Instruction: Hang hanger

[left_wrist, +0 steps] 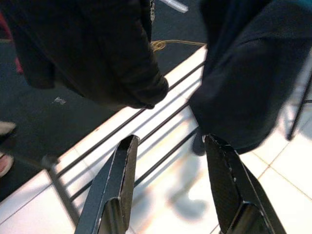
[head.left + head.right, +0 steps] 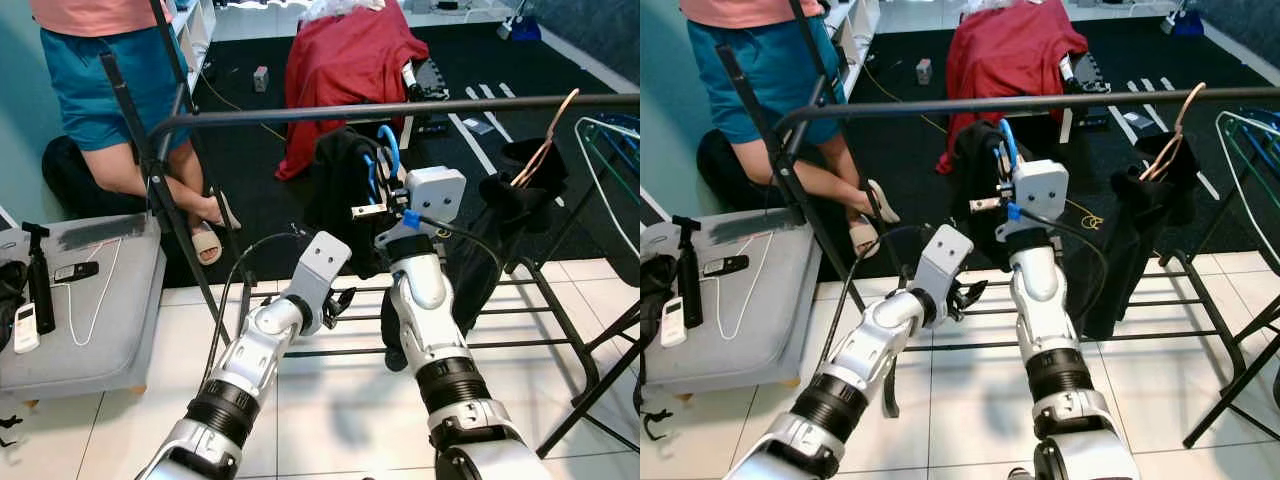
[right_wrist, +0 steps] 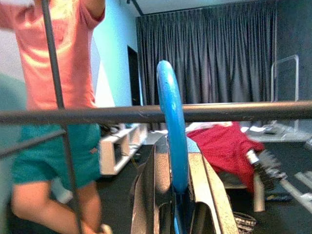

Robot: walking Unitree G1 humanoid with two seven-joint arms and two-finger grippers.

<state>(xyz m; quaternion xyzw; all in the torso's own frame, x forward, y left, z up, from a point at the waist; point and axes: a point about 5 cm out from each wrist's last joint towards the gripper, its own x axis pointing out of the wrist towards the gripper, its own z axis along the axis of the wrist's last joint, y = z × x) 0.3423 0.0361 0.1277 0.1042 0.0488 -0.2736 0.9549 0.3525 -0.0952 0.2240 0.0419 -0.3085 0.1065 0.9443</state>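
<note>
My right gripper (image 3: 178, 195) is raised and shut on the neck of a blue hanger (image 2: 388, 150). A black garment (image 2: 340, 190) hangs from the hanger. In the head views the blue hook (image 2: 1008, 140) sits just beneath the black top rail (image 2: 400, 108) of the clothes rack. In the right wrist view the hook (image 3: 170, 126) crosses in front of the rail (image 3: 243, 111); I cannot tell whether it rests on it. My left gripper (image 1: 170, 165) is open and low, by the rack's lower bars (image 2: 520, 345), with nothing between its fingers.
A dark garment (image 2: 520, 195) on a pale hanger (image 2: 548, 140) hangs further right on the rail. A person (image 2: 110, 90) stands at the left beside a grey bench (image 2: 110, 300) holding remotes. A red-covered chair (image 2: 340, 60) stands behind. A green wire frame (image 2: 610, 160) is at the right.
</note>
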